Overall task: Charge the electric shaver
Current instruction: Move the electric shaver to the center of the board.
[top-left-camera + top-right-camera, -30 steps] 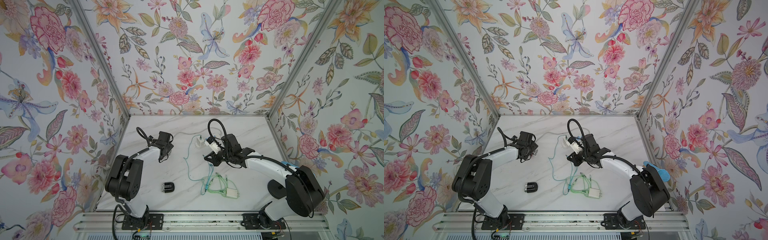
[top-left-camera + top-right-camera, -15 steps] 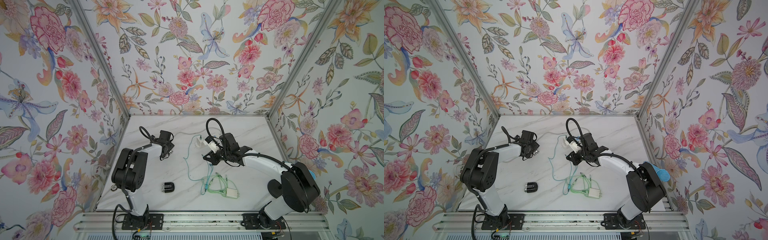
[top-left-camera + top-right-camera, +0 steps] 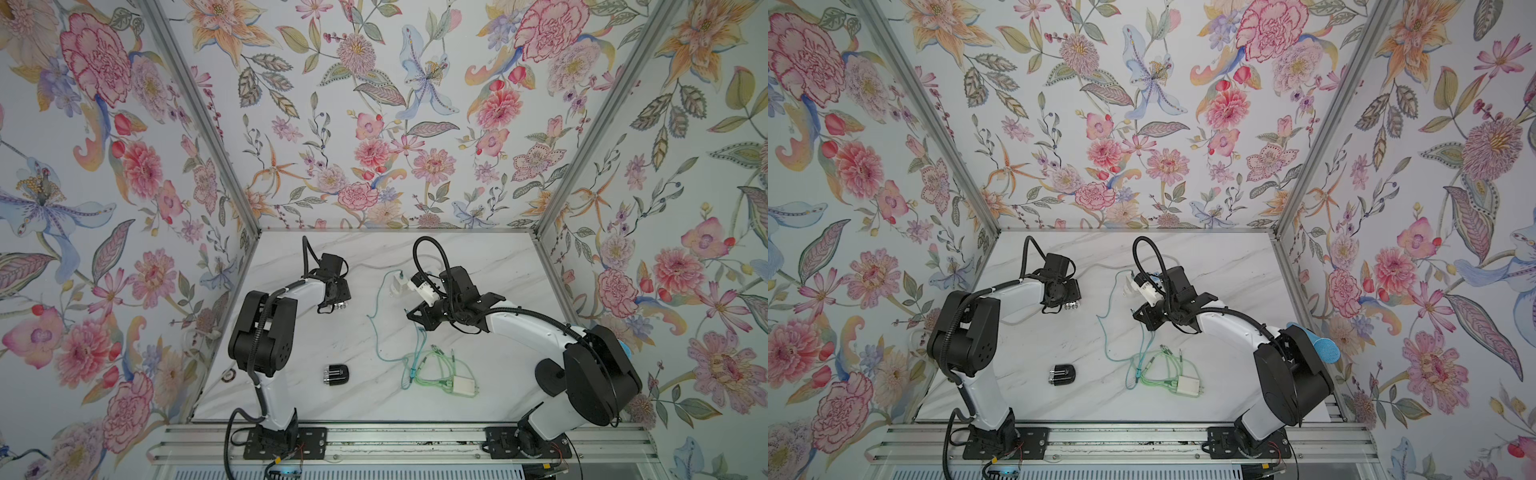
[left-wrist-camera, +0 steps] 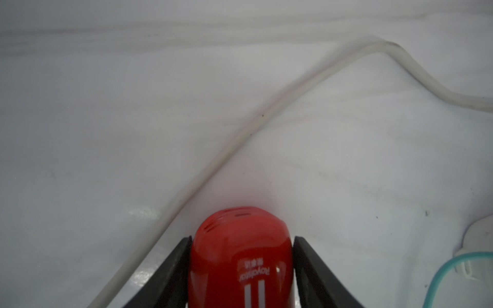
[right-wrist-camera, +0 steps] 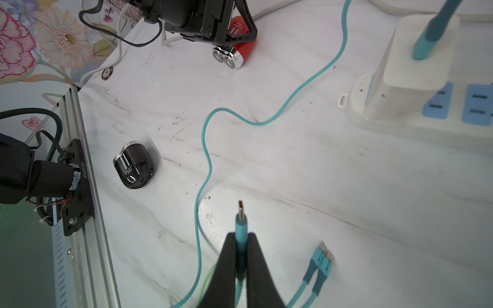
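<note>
Left gripper (image 4: 241, 237) grips the red electric shaver (image 4: 240, 261) by its sides, jaws partly open. Right gripper (image 5: 241, 234), nearly closed, pinches the teal charging cable (image 5: 241, 226) behind its connector (image 5: 241, 212)

- Black shaver (image 3: 336, 374): lies on its side near the front of the white marble tabletop (image 3: 478, 257), well apart from other items.
- Green cable bundle (image 3: 1158, 381): loosely looped to the right of the black shaver, running to a white plug adapter (image 3: 1187, 386) that lies flat.
- Round token (image 5: 107, 73): at the tabletop's left edge.
- Floral wallpaper (image 3: 374, 124): covers three enclosing walls.
- Aluminium rail (image 3: 395, 440): runs along the front.
</note>
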You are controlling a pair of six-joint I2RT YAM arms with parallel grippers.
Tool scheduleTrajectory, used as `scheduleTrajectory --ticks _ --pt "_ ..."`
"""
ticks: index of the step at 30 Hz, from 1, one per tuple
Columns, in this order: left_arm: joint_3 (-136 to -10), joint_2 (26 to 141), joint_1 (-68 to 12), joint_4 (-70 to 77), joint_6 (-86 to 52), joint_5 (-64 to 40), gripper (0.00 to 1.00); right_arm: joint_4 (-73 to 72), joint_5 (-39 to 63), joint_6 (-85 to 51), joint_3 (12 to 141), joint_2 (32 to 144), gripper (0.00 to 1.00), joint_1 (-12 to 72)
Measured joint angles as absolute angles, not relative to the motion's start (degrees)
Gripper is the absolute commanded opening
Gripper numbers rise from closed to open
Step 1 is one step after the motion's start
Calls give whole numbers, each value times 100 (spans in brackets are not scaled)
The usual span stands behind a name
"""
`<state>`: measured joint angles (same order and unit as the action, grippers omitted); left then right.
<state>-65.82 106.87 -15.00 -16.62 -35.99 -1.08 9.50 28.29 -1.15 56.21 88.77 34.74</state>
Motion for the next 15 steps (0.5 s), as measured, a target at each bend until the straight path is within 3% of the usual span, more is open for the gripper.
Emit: scheduleTrajectory --ticks 8,15 --pt "-6005 9974 -2025 -2185 -1959 -303 68 985 2571 -220 5433 8534 10 3527" --pt "-5551 9776 -2486 -2185 -1365 -613 71 1107 2324 -303 5266 8252 10 3642"
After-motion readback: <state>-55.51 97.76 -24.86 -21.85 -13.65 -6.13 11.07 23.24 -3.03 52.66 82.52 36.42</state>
